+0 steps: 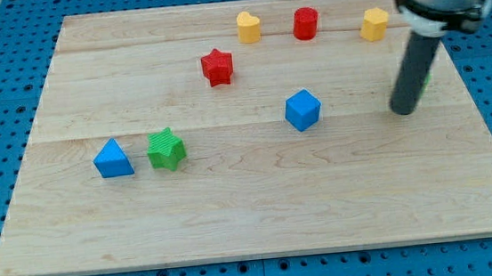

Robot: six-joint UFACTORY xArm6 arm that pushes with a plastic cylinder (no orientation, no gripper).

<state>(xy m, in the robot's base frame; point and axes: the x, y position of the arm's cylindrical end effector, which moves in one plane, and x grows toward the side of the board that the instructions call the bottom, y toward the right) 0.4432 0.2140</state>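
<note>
Resting on the board (234, 202), my tip (402, 111) has no jaws, gripping nothing; you see a green block (426, 77) peeking just behind it, blue cube (302, 110) well left. Blocks look light, rigid, slidy.

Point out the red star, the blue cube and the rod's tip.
red star (217, 66), camera view, its top face.
blue cube (302, 110), camera view, its middle.
my tip (403, 110), camera view, its very end.

No readable text, labels or numbers anywhere.
</note>
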